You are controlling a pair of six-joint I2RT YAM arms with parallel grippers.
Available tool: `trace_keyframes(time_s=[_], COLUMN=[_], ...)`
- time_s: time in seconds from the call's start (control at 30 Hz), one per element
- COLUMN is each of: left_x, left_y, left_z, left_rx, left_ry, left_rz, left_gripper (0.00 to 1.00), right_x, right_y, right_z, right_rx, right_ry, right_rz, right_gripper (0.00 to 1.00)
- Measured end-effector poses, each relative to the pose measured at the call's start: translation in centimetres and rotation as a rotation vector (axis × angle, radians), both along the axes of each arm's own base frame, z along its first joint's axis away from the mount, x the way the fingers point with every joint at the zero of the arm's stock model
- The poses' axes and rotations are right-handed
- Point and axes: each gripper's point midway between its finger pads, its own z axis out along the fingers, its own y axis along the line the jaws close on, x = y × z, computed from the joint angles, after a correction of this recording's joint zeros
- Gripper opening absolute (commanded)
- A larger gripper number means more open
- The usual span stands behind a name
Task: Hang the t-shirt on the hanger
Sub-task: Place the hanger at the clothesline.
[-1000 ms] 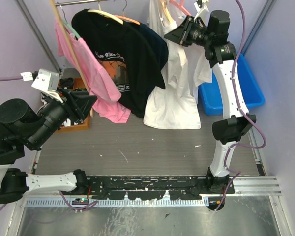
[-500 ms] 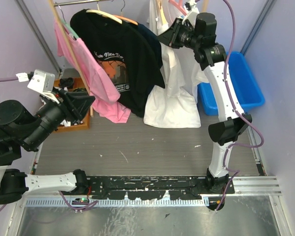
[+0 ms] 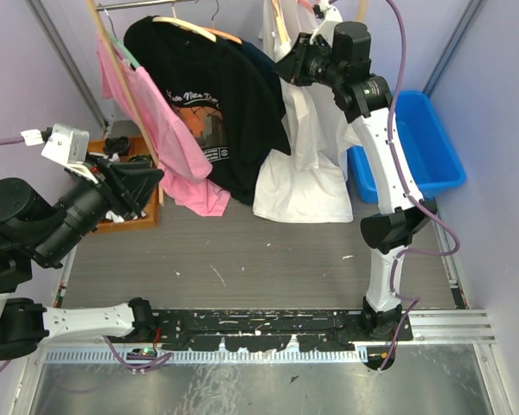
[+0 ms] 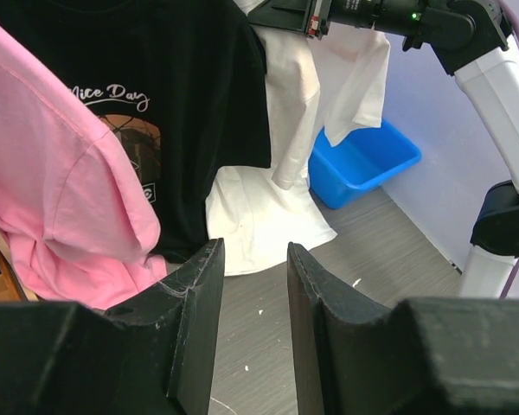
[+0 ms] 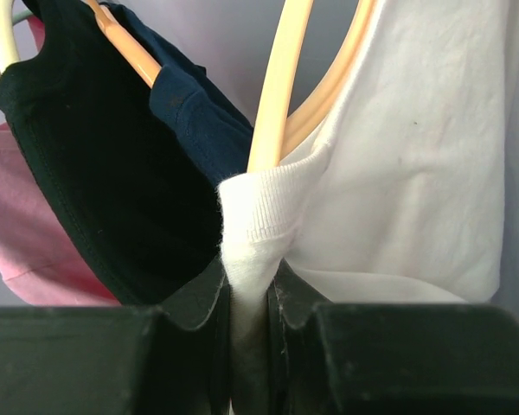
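Two right gripper (image 5: 249,298) jaws clamp the plain white cotton t-shirt (image 5: 415,173) at its collar, just below the light wooden hanger (image 5: 275,95); left gripper (image 4: 253,277) jaws stand apart.

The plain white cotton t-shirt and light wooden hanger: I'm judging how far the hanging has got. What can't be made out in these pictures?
Light wooden hanger: its hook is cut off by the top edge in the right wrist and top views.
Plain white cotton t-shirt: how far the hanger's arms reach inside it; cloth covers them in the right wrist view.
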Motion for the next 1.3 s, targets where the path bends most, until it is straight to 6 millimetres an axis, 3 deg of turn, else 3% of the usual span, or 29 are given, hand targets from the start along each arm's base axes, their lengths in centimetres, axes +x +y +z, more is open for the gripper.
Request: trace_keyframes(time_s=[0.87,1.3], left_x=[-0.3,-0.4], left_y=[-1.2,-2.4], left_z=[0.5,0.6], left_rx=[-0.023,-0.025], left_ry=[0.053,0.084], left_rz=[-0.033,-0.058], left_gripper=[0.38,0.36], right_x=[1.3,2.4], right_y=[-1.1,-2.1], right_z=[-0.8,-1.2], right_rx=[-0.158,-0.309], right_ry=[-0.094,-0.170], right_rz=[-0.049,-0.169], right_gripper=[0.01,0.01])
